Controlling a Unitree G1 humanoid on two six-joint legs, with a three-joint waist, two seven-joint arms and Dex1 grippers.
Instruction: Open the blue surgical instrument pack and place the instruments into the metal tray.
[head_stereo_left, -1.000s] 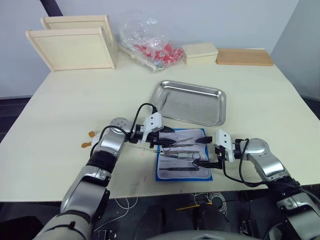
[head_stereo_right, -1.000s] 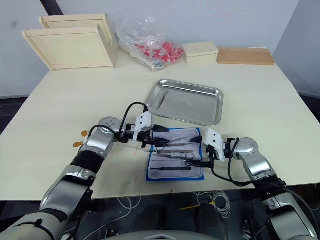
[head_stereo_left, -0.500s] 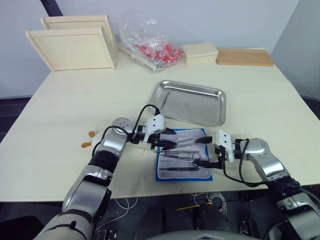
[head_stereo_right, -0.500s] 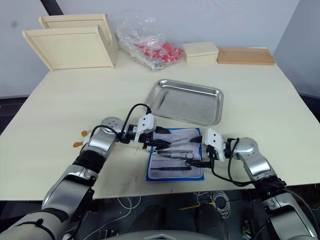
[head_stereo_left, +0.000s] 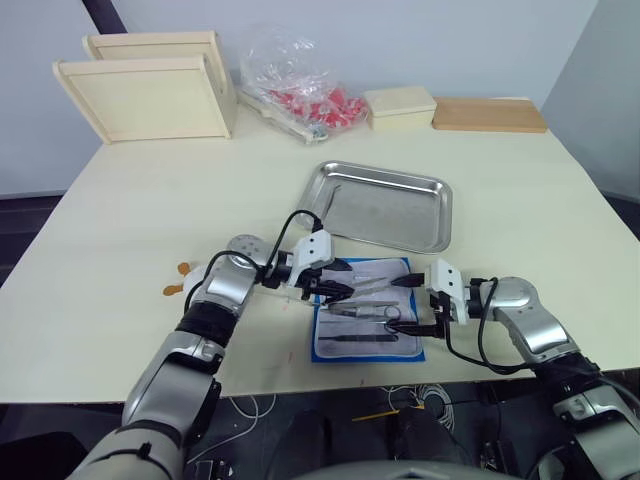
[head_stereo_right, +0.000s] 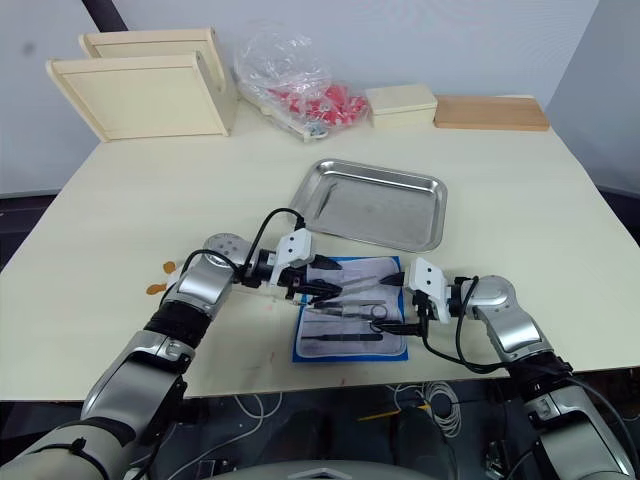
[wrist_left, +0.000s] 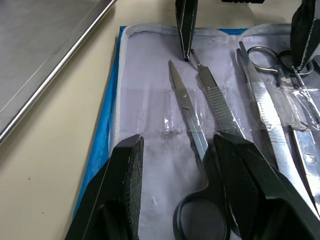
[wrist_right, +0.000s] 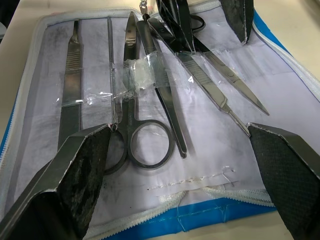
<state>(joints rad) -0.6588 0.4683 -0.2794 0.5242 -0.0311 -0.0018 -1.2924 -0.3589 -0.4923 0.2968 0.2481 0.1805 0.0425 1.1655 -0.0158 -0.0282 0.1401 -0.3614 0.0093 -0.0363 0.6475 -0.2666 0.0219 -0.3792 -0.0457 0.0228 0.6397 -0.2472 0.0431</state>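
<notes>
**Both hands at the opened pack, tools in their pockets**

The blue pack lies unfolded on the table, just in front of the metal tray, its whitish inner panel facing up with a blue border around it. The tools lie side by side under the clear pocket strips: ring-handled scissors, slim forceps and a flat-handled blade are visible, all resting on the panel.

The left hand reaches in from the pack's left side, its fingers spread apart and straddling a pair of scissors; they seem to be just above the tool rather than pinching it, though contact is hard to judge. The right hand sits at the pack's right edge with its fingers wide apart, gripping nothing.

Only a thin, faint item, too small to tell, lies near the tray's left end. Wooden trays, a plastic bag with red contents and a small box stand along the far edge of the table
</notes>
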